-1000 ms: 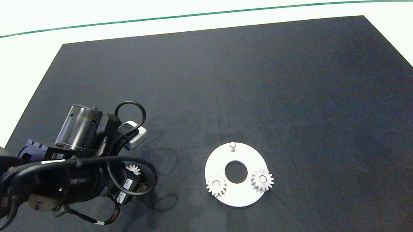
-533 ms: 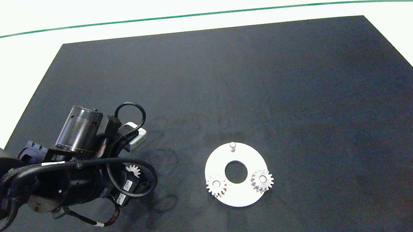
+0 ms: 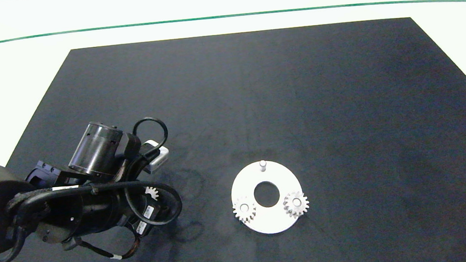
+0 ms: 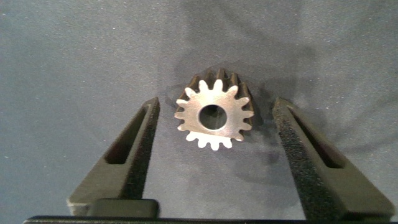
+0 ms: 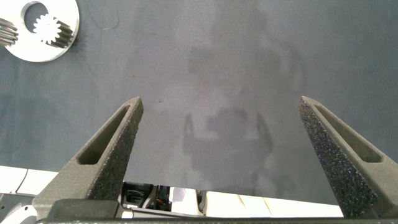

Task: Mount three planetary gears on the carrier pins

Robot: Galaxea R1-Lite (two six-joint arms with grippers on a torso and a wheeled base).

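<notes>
Left wrist | left hand (image 4: 214, 134) closing, fingers straddling gear (image 4: 214, 116) | mat (image 4: 74, 56)

A white tabletop (image 3: 223, 24), with a big black mat (image 3: 255, 95) spread across most of it. On the mat sits a flat white disc (image 3: 269, 225), and off to its left one loose silvery gear (image 3: 152, 192) lies flat on the mat.
</notes>
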